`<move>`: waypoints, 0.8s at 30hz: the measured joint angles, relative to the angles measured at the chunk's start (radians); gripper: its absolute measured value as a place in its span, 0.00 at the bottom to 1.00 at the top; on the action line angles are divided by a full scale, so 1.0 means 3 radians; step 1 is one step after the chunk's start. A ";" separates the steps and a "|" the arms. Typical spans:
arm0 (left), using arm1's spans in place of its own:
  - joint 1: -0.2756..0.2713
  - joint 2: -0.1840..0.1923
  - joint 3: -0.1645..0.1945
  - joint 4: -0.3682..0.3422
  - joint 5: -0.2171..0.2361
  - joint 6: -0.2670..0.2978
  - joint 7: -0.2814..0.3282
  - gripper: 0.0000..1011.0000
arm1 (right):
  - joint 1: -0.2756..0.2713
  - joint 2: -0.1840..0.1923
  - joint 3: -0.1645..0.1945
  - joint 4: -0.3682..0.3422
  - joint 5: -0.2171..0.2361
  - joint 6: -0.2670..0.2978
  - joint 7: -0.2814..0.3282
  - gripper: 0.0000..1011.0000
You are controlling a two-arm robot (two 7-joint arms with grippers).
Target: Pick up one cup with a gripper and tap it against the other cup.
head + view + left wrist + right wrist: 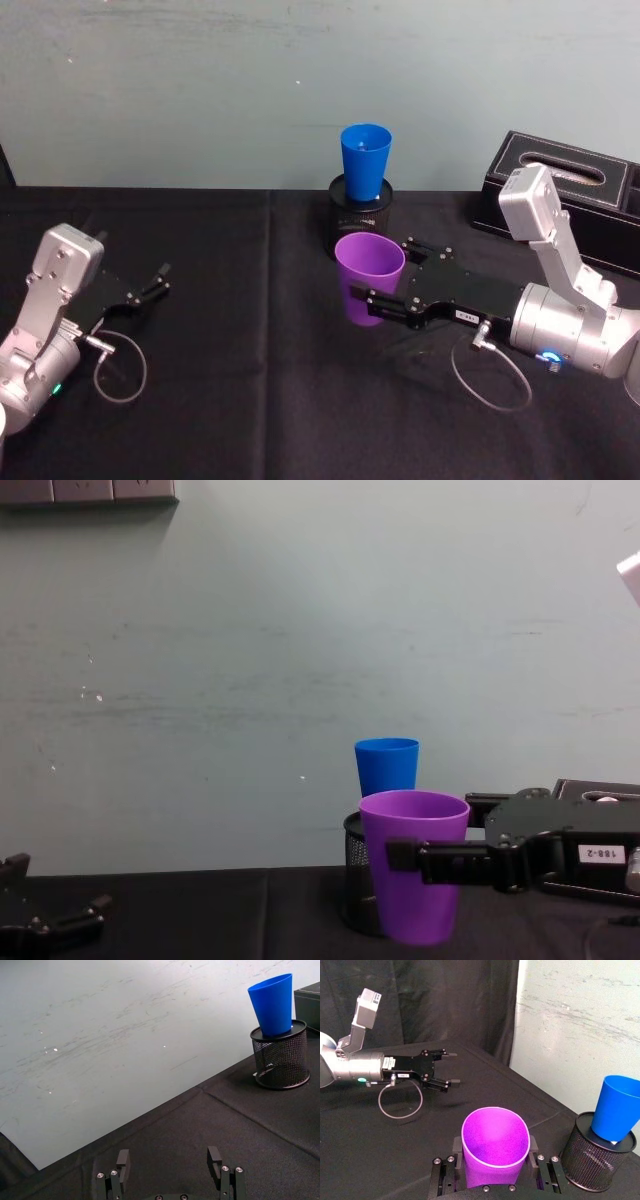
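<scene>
Head: R tool [383,272] clamped on purple cup [366,285], upright, mid surface [250,400]; blue cup [365,160] at 12 o'clock from it, standing on mesh holder [362,228], so higher. L tool [158,281] parked at 9, well apart. L wrist: its fingers [122,1159] wide. R wrist: purple cup empty. Chest: blue rim tops purple; I'd judge tap needs lift + push twd 12.

Blue cup [365,158] btm on top of mesh holder [360,212]; box [610,200] cut by R edge

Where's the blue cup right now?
Head view: the blue cup stands on the black mesh holder by the back wall, slightly right of centre, just behind the purple cup in the right gripper.
</scene>
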 joint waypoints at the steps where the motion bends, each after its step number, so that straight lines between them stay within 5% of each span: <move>1: 0.0000 0.0000 0.0000 0.0000 0.0000 0.0000 0.0000 1.00 | 0.0000 0.0000 0.0000 0.0000 0.0000 0.0000 0.0000 0.72; 24: 0.0000 0.0000 0.0000 0.0000 0.0000 0.0000 0.0000 1.00 | 0.0004 0.0004 0.0003 -0.0008 0.0005 0.0005 0.0002 0.72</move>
